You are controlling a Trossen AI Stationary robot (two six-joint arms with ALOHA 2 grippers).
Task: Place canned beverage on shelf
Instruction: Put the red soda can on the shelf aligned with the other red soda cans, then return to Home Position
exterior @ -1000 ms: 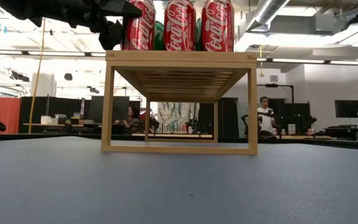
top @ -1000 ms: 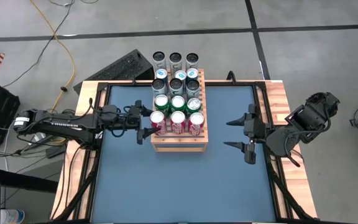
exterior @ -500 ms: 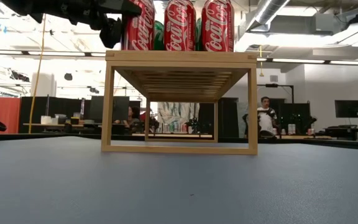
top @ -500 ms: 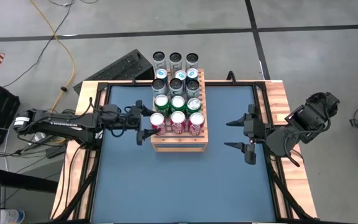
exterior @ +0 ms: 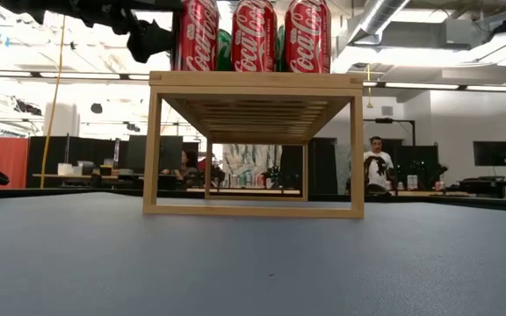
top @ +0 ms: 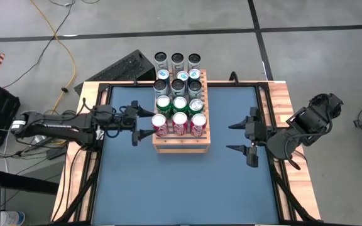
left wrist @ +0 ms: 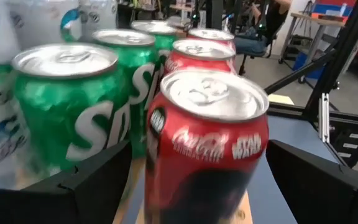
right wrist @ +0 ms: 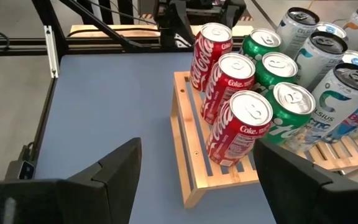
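I had the left gripper (top: 139,127) just beside the shelf (top: 181,143), jaws released and clear of the near red can (top: 161,123). That can stood upright in the shelf's front row, beside two other red cans (top: 189,120). My right gripper (top: 239,137) waited over the blue worktop (top: 181,188), jaws spread, holding nothing.

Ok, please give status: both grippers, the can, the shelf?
Left gripper open, just left of the front-left red can, not gripping it. Right gripper open, waiting right of the shelf. Can upright on the shelf. Nothing in the way.
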